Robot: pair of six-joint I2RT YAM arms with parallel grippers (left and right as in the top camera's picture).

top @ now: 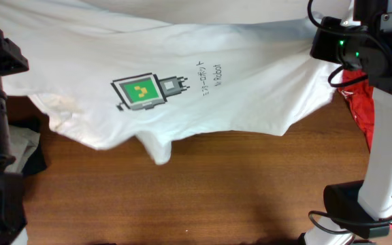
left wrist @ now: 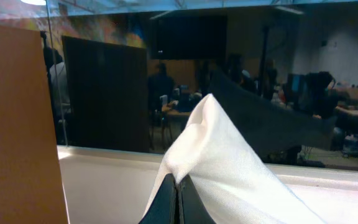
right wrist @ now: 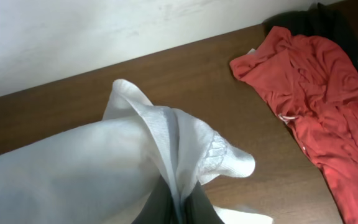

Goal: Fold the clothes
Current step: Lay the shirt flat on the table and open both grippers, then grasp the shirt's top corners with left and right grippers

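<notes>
The white T-shirt (top: 237, 88) hangs spread out above the table, with its green-and-dark print (top: 141, 92) and grey lettering (top: 209, 78) facing up. Its lower edge droops toward the wood. In the left wrist view my left gripper (left wrist: 178, 186) is shut on a peak of the white fabric (left wrist: 222, 155). In the right wrist view my right gripper (right wrist: 179, 199) is shut on a bunched hem of the shirt (right wrist: 73, 168). In the overhead view the right gripper (top: 324, 44) holds the shirt's right end. The left fingertips are hidden there.
A red garment (top: 363, 109) lies at the right, under the right arm, and also shows in the right wrist view (right wrist: 316, 81) beside a dark cloth (right wrist: 328, 22). A beige-grey folded garment (top: 22, 146) lies at the left. The wooden table (top: 216, 197) shows below the shirt.
</notes>
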